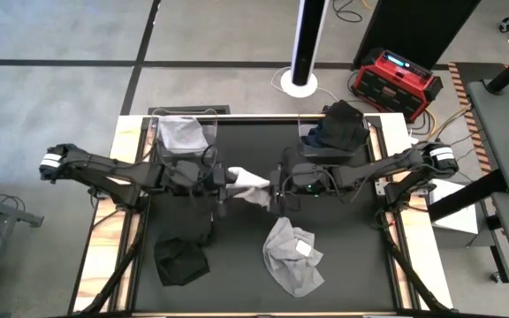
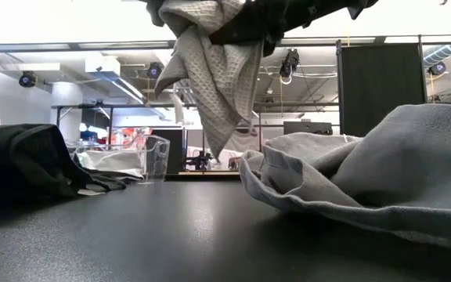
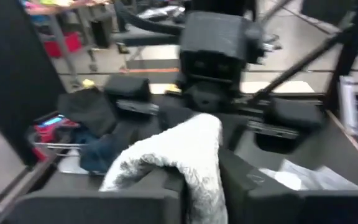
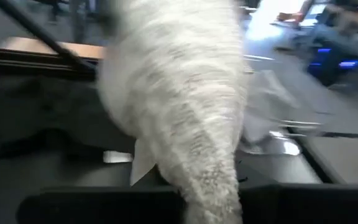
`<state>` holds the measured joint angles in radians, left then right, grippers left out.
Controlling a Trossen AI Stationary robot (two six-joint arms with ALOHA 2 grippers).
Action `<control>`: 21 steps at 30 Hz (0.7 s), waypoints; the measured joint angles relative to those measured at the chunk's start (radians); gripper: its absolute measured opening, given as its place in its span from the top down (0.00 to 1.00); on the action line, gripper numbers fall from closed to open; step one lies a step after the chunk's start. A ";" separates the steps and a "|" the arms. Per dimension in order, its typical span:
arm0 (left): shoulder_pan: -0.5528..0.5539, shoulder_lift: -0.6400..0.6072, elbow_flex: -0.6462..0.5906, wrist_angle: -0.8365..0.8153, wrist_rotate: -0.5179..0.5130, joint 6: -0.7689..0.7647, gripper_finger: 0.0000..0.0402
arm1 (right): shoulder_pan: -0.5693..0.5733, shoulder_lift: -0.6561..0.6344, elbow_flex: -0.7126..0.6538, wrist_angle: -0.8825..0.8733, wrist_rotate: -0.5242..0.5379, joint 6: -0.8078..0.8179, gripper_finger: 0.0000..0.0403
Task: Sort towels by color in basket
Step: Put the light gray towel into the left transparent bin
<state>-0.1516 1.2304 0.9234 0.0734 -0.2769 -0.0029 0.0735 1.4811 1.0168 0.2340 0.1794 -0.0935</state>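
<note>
While the white towel [image 1: 248,184] hung above mid-worktop [image 1: 237,274], the left gripper [image 1: 229,179] and right gripper [image 1: 273,196] each pinched one end, its cloth hanging in slack folds between their closed fingers.

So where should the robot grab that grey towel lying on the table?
The light grey towel lies crumpled and loose near the front of the table, apart from the black towel. Probably best to come straight down from above and pinch a raised fold near its middle, since the bunched cloth offers ridges while its flat edges hug the tabletop.
</note>
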 joint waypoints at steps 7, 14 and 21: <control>-0.021 -0.018 0.000 -0.147 0.085 -0.022 0.58 | 0.000 -0.001 0.000 0.000 0.161 -0.069 0.96; -0.022 -0.019 0.000 -0.295 0.007 -0.087 0.37 | 0.003 -0.006 0.008 0.002 0.188 -0.185 0.96; -0.022 -0.018 0.000 -0.386 0.005 -0.104 0.33 | 0.032 -0.031 0.008 -0.005 0.319 -0.368 0.96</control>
<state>-0.1738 1.2124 0.9234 -0.3127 -0.2722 -0.1070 0.1053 1.4505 1.0245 0.2293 0.4988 -0.4617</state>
